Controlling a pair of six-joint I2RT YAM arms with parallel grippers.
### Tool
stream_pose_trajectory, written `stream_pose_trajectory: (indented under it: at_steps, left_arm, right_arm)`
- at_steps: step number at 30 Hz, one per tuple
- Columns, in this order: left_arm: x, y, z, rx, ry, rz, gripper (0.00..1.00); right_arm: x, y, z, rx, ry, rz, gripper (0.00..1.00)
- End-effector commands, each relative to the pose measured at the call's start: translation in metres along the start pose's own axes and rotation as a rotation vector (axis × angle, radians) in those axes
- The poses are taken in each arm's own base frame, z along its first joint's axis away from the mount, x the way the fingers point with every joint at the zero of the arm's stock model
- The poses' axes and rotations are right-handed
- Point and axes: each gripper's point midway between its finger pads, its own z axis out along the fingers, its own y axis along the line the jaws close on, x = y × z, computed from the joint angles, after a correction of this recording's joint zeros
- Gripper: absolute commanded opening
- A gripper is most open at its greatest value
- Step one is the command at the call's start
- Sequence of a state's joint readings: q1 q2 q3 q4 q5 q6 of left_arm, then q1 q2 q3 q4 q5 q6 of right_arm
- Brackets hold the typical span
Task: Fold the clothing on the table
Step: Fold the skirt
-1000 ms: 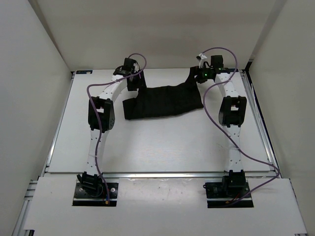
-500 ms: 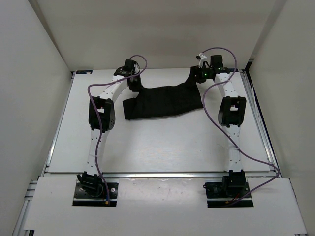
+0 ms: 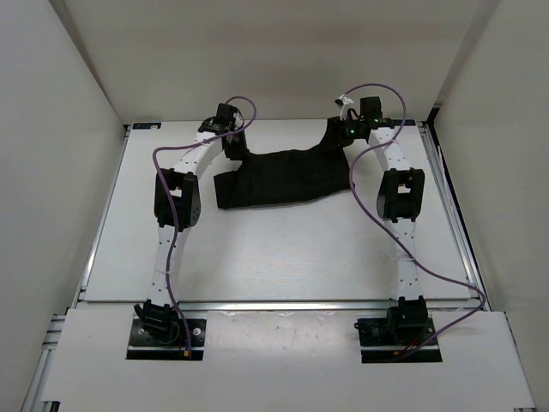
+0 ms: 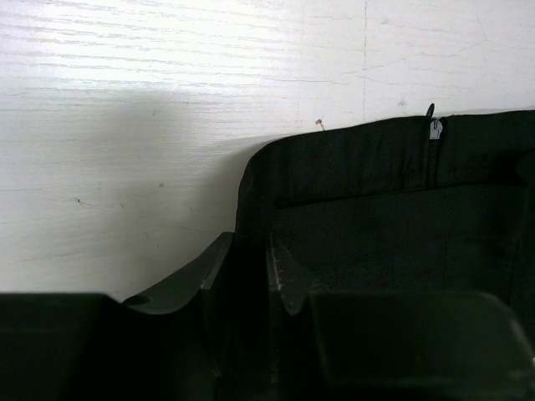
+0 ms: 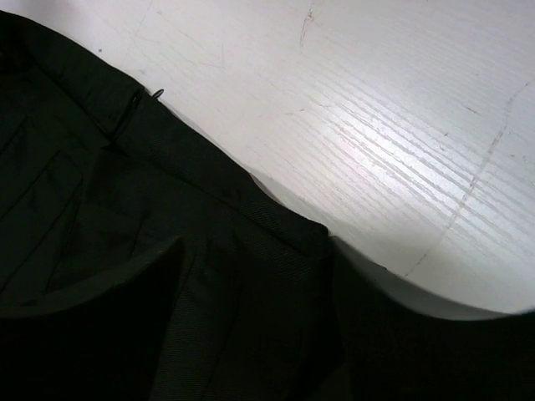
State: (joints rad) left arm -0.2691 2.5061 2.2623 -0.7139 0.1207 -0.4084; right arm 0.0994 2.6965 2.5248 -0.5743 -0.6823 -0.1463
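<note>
Clothing: the clothing [image 3: 287, 176] lies spread across the far middle of the table [image 3: 283, 257]. It is wider from left to right than it is deep, and a small flap juts out at its near left corner.
Left arm: I reach from my base at the near edge to the far left corner of the clothing, where my left gripper [image 4: 249, 269] sits low over the white tabletop.
Left jaws: narrowed, with a fold of the garment's black edge pinched between my two fingers [image 4: 280, 280].
Right arm: my right gripper [image 3: 346, 130] is at the far right corner, where the fabric rises into a small peak.
Right jaws: in my wrist view it is black on black. Cloth fills the space between my fingers, but I cannot tell whether they are clamping it or standing apart.
Detail: a zipper pull [image 4: 434, 128] shows on the garment's far edge, to the right of my left fingers.
</note>
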Motion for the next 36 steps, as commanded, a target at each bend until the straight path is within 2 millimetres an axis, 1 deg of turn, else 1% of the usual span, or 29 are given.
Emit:
stream_pose_trajectory:
  at_steps: [1, 2, 3, 4, 5, 6, 7, 8, 9, 11, 13, 14, 15, 16, 17, 18, 19, 20, 21, 22, 23, 24, 25, 27, 28, 30, 31, 33, 36]
  left_arm:
    - [-0.015, -0.01, -0.018, 0.035, -0.04, 0.01, 0.3]
    - [-0.016, -0.009, -0.019, 0.034, -0.044, 0.005, 0.28]
    - [-0.015, -0.009, -0.019, 0.035, -0.037, 0.0, 0.23]
    - [-0.016, -0.006, -0.019, 0.031, -0.043, -0.002, 0.14]
    - [-0.018, -0.006, -0.021, 0.032, -0.046, 0.0, 0.08]
    - [-0.017, -0.008, -0.021, 0.035, -0.047, 0.003, 0.01]
    - [-0.011, -0.008, -0.019, 0.036, -0.034, 0.002, 0.0]
    - [-0.017, -0.011, -0.024, 0.039, -0.053, 0.009, 0.0]
    - [-0.019, -0.008, -0.024, 0.035, -0.058, 0.01, 0.0]
    - [-0.02, -0.013, -0.028, 0.043, -0.073, 0.023, 0.0]
    - [-0.031, -0.018, -0.043, 0.063, -0.11, 0.032, 0.0]
    - [-0.034, -0.026, -0.052, 0.078, -0.132, 0.045, 0.0]
    - [-0.025, -0.024, -0.052, 0.076, -0.112, 0.038, 0.0]
    - [-0.034, -0.03, -0.065, 0.096, -0.152, 0.042, 0.0]
    - [-0.033, -0.038, -0.076, 0.12, -0.174, 0.042, 0.0]
    - [-0.019, -0.033, -0.072, 0.109, -0.151, 0.037, 0.0]
    - [-0.031, -0.044, -0.09, 0.142, -0.208, 0.033, 0.0]
    - [-0.024, -0.049, -0.1, 0.154, -0.223, 0.039, 0.0]
    - [-0.008, -0.045, -0.1, 0.148, -0.2, 0.033, 0.0]
    - [-0.016, -0.057, -0.117, 0.172, -0.253, 0.041, 0.0]
    - [-0.009, -0.061, -0.128, 0.179, -0.267, 0.043, 0.0]
    - [0.009, -0.059, -0.125, 0.177, -0.239, 0.034, 0.0]
    - [0.006, -0.064, -0.142, 0.19, -0.272, 0.029, 0.0]
    - [0.025, -0.062, -0.161, 0.207, -0.272, 0.01, 0.0]
    - [0.036, -0.069, -0.165, 0.224, -0.258, 0.017, 0.0]
    - [0.049, -0.069, -0.189, 0.237, -0.297, 0.008, 0.0]
    - [0.057, -0.077, -0.197, 0.257, -0.301, 0.015, 0.0]
    - [0.071, -0.083, -0.222, 0.305, -0.335, 0.02, 0.0]
    - [0.095, -0.087, -0.244, 0.374, -0.325, -0.027, 0.0]
  right_arm:
    - [-0.007, -0.003, 0.001, 0.002, -0.018, -0.03, 0.69]
    - [-0.01, -0.001, 0.001, 0.005, -0.023, -0.035, 0.58]
    - [-0.007, -0.004, 0.0, 0.006, -0.017, -0.025, 0.51]
    - [-0.009, -0.002, 0.0, 0.005, -0.021, -0.021, 0.39]
    - [-0.01, -0.003, -0.001, 0.01, -0.022, -0.024, 0.28]
    - [-0.009, -0.006, -0.003, 0.016, -0.022, -0.022, 0.25]
    - [-0.006, -0.004, -0.001, 0.012, -0.013, -0.021, 0.18]
    - [-0.007, -0.005, -0.001, 0.013, -0.015, -0.022, 0.13]
    - [-0.011, -0.002, -0.002, 0.012, -0.019, -0.034, 0.1]
    - [-0.015, -0.001, -0.008, 0.007, -0.021, -0.029, 0.02]
    - [-0.032, 0.012, -0.02, -0.021, -0.044, -0.034, 0.0]
    - [-0.033, 0.011, -0.024, -0.024, -0.045, -0.023, 0.0]
    - [-0.044, 0.022, -0.035, -0.043, -0.055, -0.022, 0.0]
    - [-0.05, 0.031, -0.045, -0.072, -0.06, -0.014, 0.0]
    - [-0.053, 0.033, -0.052, -0.078, -0.062, -0.015, 0.0]
    - [-0.057, 0.041, -0.062, -0.099, -0.062, -0.013, 0.0]
    - [-0.057, 0.052, -0.069, -0.138, -0.052, -0.013, 0.0]
    - [-0.053, 0.057, -0.078, -0.149, -0.032, 0.002, 0.0]
    - [-0.056, 0.063, -0.087, -0.166, -0.034, -0.03, 0.01]
    - [-0.053, 0.071, -0.095, -0.191, -0.019, -0.04, 0.0]
    - [-0.044, 0.069, -0.099, -0.193, 0.004, -0.031, 0.0]
    - [-0.046, 0.07, -0.107, -0.194, 0.003, -0.038, 0.0]
    - [-0.046, 0.073, -0.116, -0.199, 0.006, -0.056, 0.0]
    - [-0.038, 0.074, -0.129, -0.202, 0.03, -0.07, 0.0]
    - [-0.032, 0.078, -0.132, -0.217, 0.05, -0.084, 0.0]
    - [-0.031, 0.074, -0.157, -0.227, 0.031, -0.099, 0.0]
    - [-0.034, 0.072, -0.166, -0.229, 0.014, -0.092, 0.0]
    - [-0.039, 0.075, -0.182, -0.245, -0.016, -0.061, 0.0]
    - [-0.047, 0.082, -0.203, -0.248, -0.048, -0.06, 0.0]
